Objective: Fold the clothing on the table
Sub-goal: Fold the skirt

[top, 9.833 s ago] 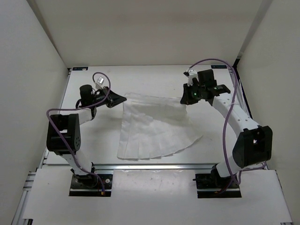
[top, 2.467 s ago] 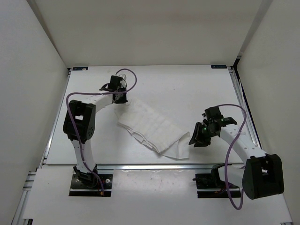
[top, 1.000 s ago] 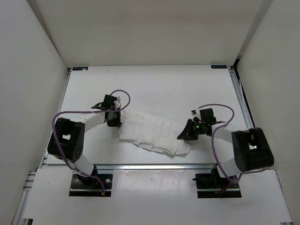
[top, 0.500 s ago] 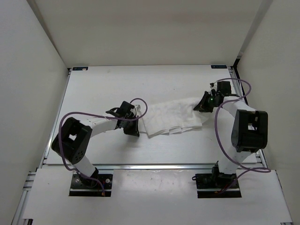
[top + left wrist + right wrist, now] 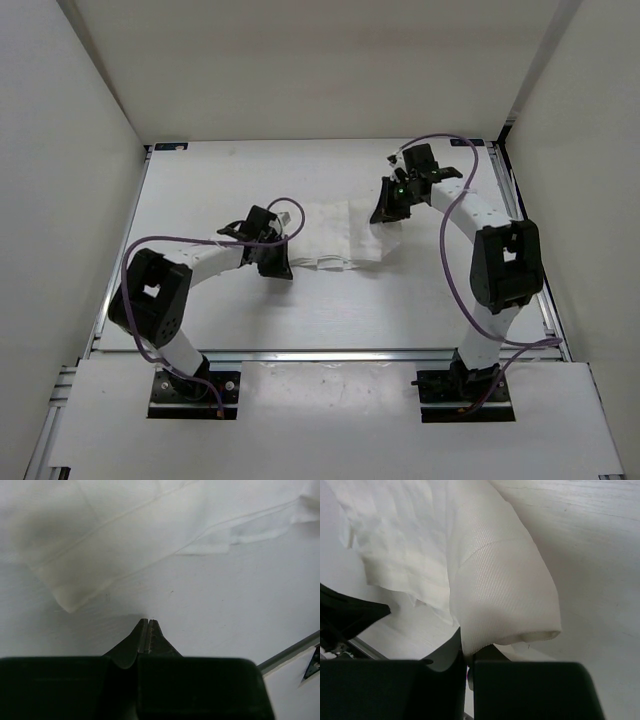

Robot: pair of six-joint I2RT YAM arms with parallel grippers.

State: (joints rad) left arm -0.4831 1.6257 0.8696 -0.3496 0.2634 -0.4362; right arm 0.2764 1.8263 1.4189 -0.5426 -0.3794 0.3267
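Note:
The clothing (image 5: 338, 236) is a white pleated garment, bunched into a small layered stack in the middle of the table (image 5: 200, 180). My right gripper (image 5: 384, 211) is at the stack's right end, shut on a rolled fold of the clothing (image 5: 495, 580), and the fabric runs down between its jaws (image 5: 468, 652). At the stack's left end my left gripper (image 5: 277, 264) rests low on the table, shut and empty. In the left wrist view its tips (image 5: 148, 622) meet just short of a folded corner of the clothing (image 5: 67, 602).
White walls (image 5: 90, 90) close the table in on three sides. A silver rail (image 5: 330, 353) runs along the near edge and another (image 5: 512, 200) along the right side. The left gripper's dark body (image 5: 347, 617) shows at the left of the right wrist view.
My right gripper has carried its end of the clothing back and to the left, so the garment has doubled over into a shorter stack. The left gripper has moved down and across.

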